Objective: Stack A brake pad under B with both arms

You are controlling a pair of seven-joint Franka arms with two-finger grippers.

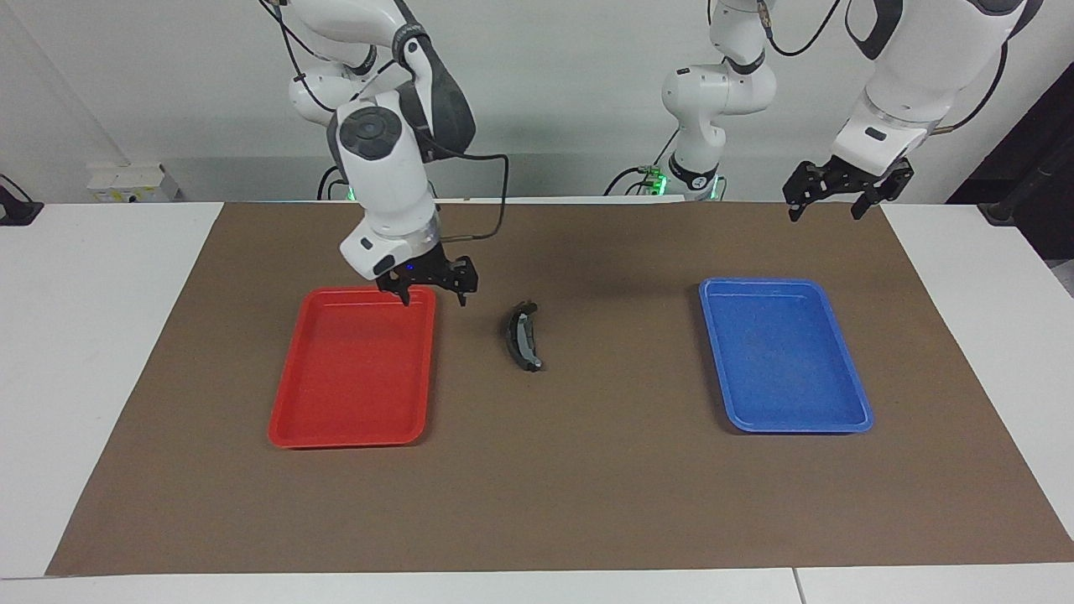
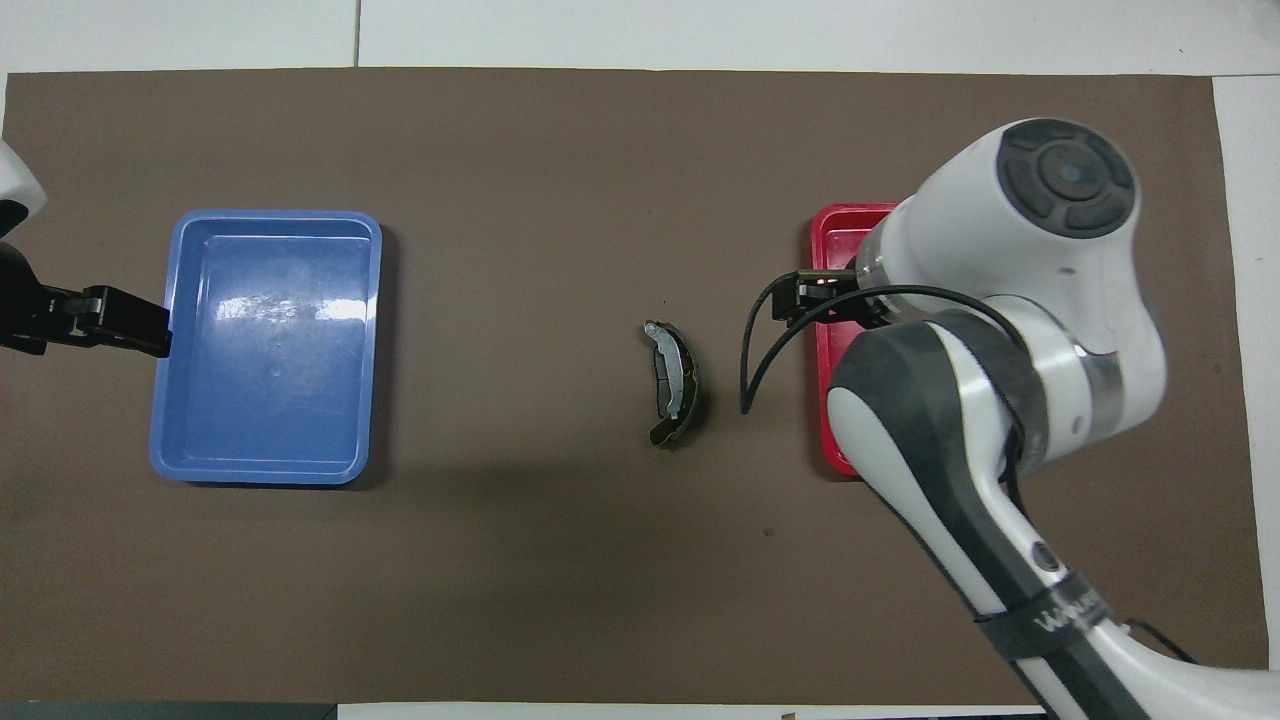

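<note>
Brown matting [image 1: 587, 486] is carrying the stack: B [image 1: 522, 335], the long crescent, is lying on the A brake pad between the red tray [image 1: 352, 419] and blue tray [image 1: 784, 403]. The right gripper [image 1: 428, 289] is hanging spread wide and empty over the red tray's stack-side rim. The left gripper [image 1: 843, 191] is waiting, fingers apart, above the mat's blue-tray end.

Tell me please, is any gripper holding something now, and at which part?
Nothing is held. The right gripper is open over the red tray; the left gripper waits open. The brake pieces lie on the mat.
</note>
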